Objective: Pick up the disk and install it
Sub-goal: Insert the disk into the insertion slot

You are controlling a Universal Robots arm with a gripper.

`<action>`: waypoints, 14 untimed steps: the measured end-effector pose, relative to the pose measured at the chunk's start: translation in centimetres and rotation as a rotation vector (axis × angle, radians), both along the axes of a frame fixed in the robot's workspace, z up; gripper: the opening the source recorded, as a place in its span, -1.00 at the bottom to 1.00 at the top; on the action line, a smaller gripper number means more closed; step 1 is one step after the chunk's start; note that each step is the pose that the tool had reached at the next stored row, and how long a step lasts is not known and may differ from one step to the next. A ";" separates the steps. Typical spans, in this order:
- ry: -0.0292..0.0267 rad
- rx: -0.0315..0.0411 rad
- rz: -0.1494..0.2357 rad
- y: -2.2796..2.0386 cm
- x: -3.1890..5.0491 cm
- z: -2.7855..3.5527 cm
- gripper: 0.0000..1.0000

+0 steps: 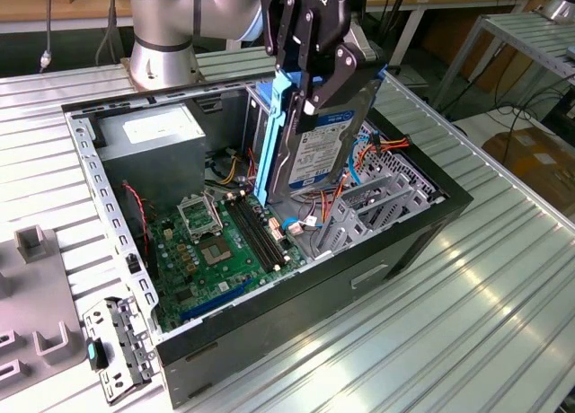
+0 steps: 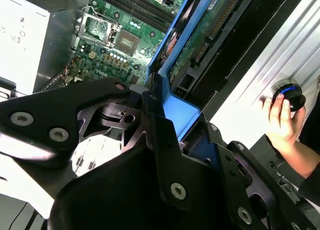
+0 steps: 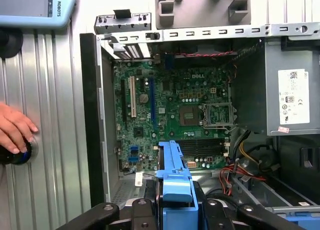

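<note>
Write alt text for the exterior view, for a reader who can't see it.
The arm's gripper grips the disk on edge, slightly tilted, over an open computer case lying on a ribbed metal table. Inside the case are a green motherboard and a grey power supply.

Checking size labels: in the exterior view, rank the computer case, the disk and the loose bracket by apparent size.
1. computer case
2. disk
3. loose bracket
The raised disk may look bigger than it is.
</note>
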State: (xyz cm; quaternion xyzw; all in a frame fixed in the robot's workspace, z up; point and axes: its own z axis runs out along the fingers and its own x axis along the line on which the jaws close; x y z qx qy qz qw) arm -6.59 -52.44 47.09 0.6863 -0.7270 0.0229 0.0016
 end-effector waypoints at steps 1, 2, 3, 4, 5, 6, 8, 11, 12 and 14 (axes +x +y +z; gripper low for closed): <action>0.0000 0.0000 0.000 -0.05 0.00 0.00 -0.25; 0.0000 0.0000 0.000 -0.11 0.00 0.00 -0.25; -0.0001 0.0000 0.000 -0.11 0.00 0.00 -0.25; -0.0001 0.0001 0.000 -0.11 0.00 0.00 -0.25; 0.0000 0.0000 0.000 -0.11 0.00 0.00 -0.25; -0.0001 0.0001 0.000 -0.11 0.00 0.00 -0.25; 0.0000 0.0000 0.000 -0.12 0.00 0.00 -0.25; 0.0000 0.0000 0.000 -0.12 0.00 0.00 -0.25; 0.0000 0.0000 0.000 -0.13 0.00 0.00 -0.25; -0.0001 0.0000 0.000 -0.31 0.01 0.00 -0.25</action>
